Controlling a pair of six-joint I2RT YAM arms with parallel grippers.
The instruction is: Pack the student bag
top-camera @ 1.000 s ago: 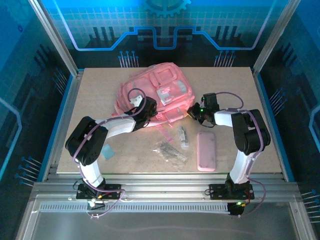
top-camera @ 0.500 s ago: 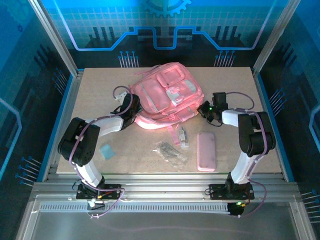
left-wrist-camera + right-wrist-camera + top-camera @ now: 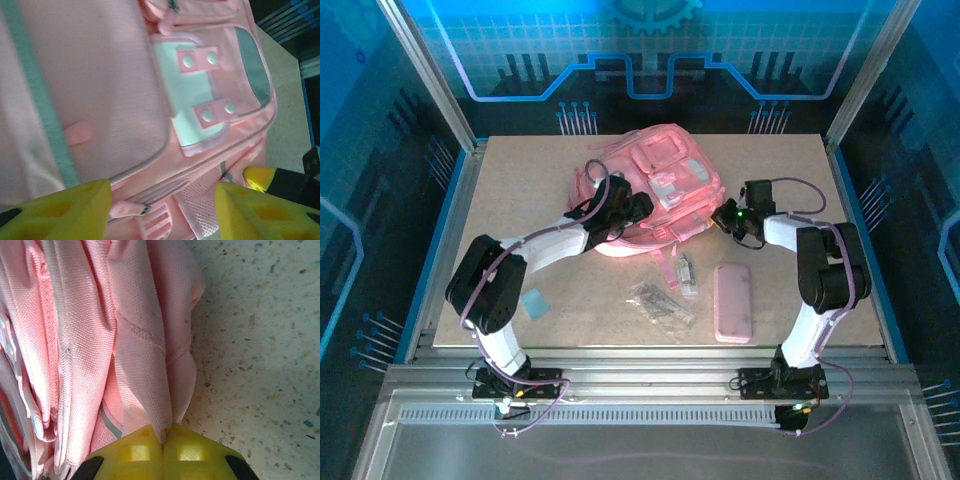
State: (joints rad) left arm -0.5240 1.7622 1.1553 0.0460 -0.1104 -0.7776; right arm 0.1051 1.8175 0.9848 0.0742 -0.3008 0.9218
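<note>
Student bag (image 3: pixel 660 185) lies at the far middle of the worktop (image 3: pixel 510 190), and while our right end effector (image 3: pixel 162 440) pinches its fabric edge tightly, we should bring the open, empty left end effector (image 3: pixel 162 202) squarely onto the zipper pull (image 3: pixel 127 210).

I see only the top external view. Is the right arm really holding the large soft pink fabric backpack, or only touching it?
Observer: Holding. In the right wrist view, the right yellow fingers are shut on a fold of the large soft pink fabric backpack, beside the speckled table.
Operator: Do the left fingers hold something?
Observer: No. In the left wrist view, the left yellow fingers stand apart with nothing between them, over the backpack's front.
Operator: What lies ahead of them?
Observer: A pale patch pocket with two pink snap tabs.
</note>
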